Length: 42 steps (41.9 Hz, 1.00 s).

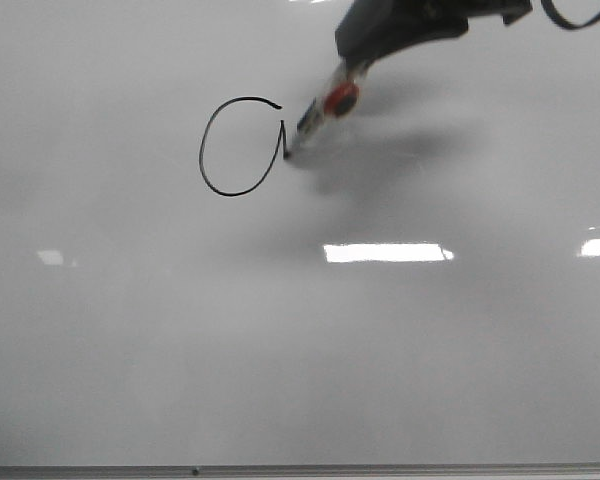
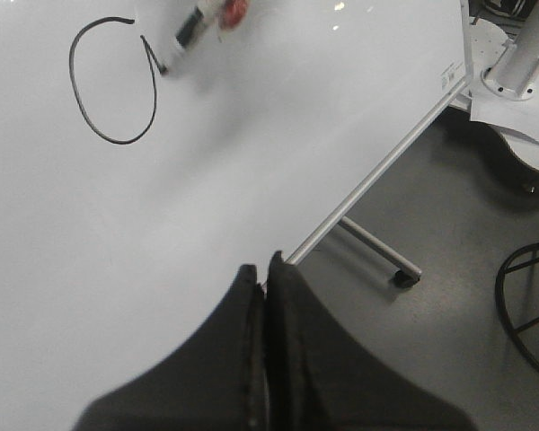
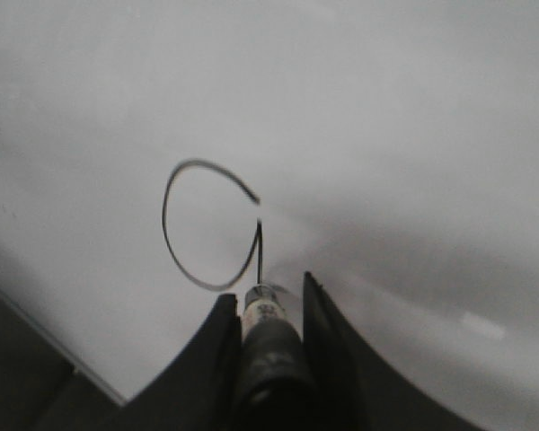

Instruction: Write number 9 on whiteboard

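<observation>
The whiteboard [image 1: 300, 350] fills the front view. On it is a thin black oval loop with a short stroke down its right side, the number 9 [image 1: 238, 147], also in the left wrist view [image 2: 112, 83] and the right wrist view [image 3: 211, 235]. My right gripper [image 3: 266, 301] is shut on a marker [image 1: 327, 108], whose tip touches the board at the loop's right side. The marker also shows in the left wrist view [image 2: 198, 27]. My left gripper [image 2: 265, 274] is shut and empty, over the board's edge, away from the drawing.
Bright light reflections [image 1: 387, 253] lie on the board. A thin grey metal edge strip [image 1: 300, 470] runs along the near side. Beyond the board's edge the left wrist view shows the grey floor, a stand leg [image 2: 382, 251] and a white robot base [image 2: 521, 63].
</observation>
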Tool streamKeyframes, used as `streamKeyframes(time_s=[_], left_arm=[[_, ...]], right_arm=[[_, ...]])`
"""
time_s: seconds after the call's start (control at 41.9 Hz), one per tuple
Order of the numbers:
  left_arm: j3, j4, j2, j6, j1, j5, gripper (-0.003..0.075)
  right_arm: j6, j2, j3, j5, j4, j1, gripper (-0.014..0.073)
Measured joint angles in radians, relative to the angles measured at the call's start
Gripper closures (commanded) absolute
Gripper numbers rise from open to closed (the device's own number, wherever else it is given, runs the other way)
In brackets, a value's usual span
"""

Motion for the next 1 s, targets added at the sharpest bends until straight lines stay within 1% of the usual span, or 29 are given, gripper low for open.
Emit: streamKeyframes(time_s=[0.167,0.286,0.406,0.501,0.525,0.573,0.621,0.644,0.74,0.764,0.788,0.812,0.859,0.955,1.003], left_arm=[[0.0,0.0,0.0,0.0,0.0,0.0,0.0739],[0.0,0.0,0.0,0.0,0.0,0.0,0.0739],[0.0,-0.008,0.0,0.002,-0.002,0.0,0.0738],[0.0,-0.015,0.0,0.027,-0.035,-0.004,0.0722],[0.0,-0.014,0.002,0.037,-0.051,-0.004,0.0708],[-0.002,-0.014,0.013,0.054,-0.082,-0.004,0.0657],[-0.011,-0.007,0.028,0.061,-0.116,-0.003,0.0582],[-0.018,-0.004,0.037,0.063,-0.136,-0.003,0.0512],[-0.043,0.004,0.093,0.069,-0.204,-0.003,0.0298],[-0.049,0.004,0.107,0.069,-0.223,-0.003,0.0254],[-0.054,0.006,0.126,0.069,-0.238,-0.003,0.023],[-0.057,0.006,0.144,0.07,-0.256,-0.003,0.0209],[-0.063,0.009,0.175,0.07,-0.288,-0.003,0.0204],[-0.076,0.01,0.228,0.071,-0.345,-0.003,0.023],[-0.083,0.01,0.246,0.071,-0.37,-0.003,0.026]], right_arm=[[0.0,0.084,0.105,0.005,-0.006,0.04,0.0652],[-0.004,0.114,0.127,-0.002,-0.017,0.07,0.0652],[-0.034,0.064,0.119,0.0,-0.024,0.11,0.0652],[-0.092,-0.01,0.07,0.086,-0.026,0.139,0.0652],[-0.11,-0.022,0.055,0.126,-0.026,0.147,0.0652],[-0.133,-0.045,0.015,0.212,-0.027,0.153,0.0652],[-0.146,-0.055,-0.028,0.309,-0.027,0.156,0.0652],[-0.15,-0.057,-0.052,0.35,-0.028,0.158,0.0652],[-0.155,-0.057,-0.123,0.528,-0.039,0.158,0.0652],[-0.157,-0.057,-0.141,0.561,-0.04,0.158,0.0652],[-0.157,-0.057,-0.154,0.602,-0.042,0.158,0.0652],[-0.159,-0.057,-0.171,0.631,-0.045,0.158,0.0652],[-0.166,-0.057,-0.196,0.699,-0.047,0.158,0.0652],[-0.172,-0.057,-0.23,0.78,-0.049,0.158,0.0652],[-0.175,-0.057,-0.234,0.799,-0.045,0.158,0.0652]])
